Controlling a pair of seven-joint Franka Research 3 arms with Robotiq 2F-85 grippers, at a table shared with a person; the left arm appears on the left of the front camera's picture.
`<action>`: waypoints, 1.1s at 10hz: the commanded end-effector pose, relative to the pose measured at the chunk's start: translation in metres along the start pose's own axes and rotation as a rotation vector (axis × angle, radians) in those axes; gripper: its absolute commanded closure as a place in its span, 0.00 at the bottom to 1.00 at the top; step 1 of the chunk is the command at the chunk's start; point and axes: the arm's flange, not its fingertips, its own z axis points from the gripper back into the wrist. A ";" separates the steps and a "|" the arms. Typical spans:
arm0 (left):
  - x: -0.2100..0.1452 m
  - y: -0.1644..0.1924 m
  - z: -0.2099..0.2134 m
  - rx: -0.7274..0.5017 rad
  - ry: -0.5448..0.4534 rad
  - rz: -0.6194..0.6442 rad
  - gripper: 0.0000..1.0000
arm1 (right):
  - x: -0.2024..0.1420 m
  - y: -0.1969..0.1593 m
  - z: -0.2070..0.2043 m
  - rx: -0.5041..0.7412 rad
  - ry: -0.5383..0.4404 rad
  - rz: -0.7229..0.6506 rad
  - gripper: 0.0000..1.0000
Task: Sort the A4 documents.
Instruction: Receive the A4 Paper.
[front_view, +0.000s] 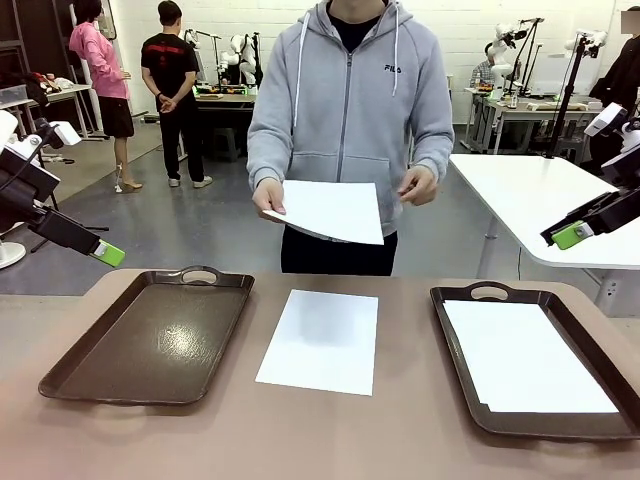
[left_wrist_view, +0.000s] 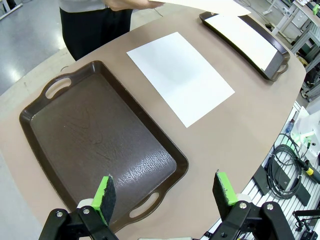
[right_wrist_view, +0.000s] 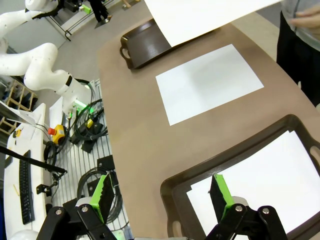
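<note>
Front view: a person's hand (front_view: 268, 197) grasps one sheet (front_view: 330, 210)

The hand pinches that sheet by its edge, above the far side of the table (front_view: 400, 420). A second sheet (front_view: 322, 340) lies flat between the left tray (front_view: 150, 335) and the right tray (front_view: 455, 300), which contains a third sheet (front_view: 525, 355). The left gripper (left_wrist_view: 167, 192) and right gripper (right_wrist_view: 162, 192) hover with fingers spread, grasping nothing.

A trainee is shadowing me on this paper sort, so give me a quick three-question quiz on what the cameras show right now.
1. True or false: the left tray holds a sheet.
2. The middle sheet lies: A) in the right tray, B) on the bare table, C) in a gripper.
3. What holds the raised sheet?

Key: 1 false; 2 B; 3 the person's hand.
</note>
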 end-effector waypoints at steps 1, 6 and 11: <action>0.000 0.000 0.000 -0.007 -0.004 0.001 0.00 | 0.001 0.000 0.000 -0.002 -0.001 0.002 0.00; 0.000 0.000 0.000 -0.007 -0.004 0.001 0.00 | 0.001 0.000 0.000 -0.002 -0.001 0.002 0.00; 0.000 0.000 0.000 -0.007 -0.004 0.001 0.00 | 0.001 0.000 0.000 -0.002 -0.001 0.002 0.00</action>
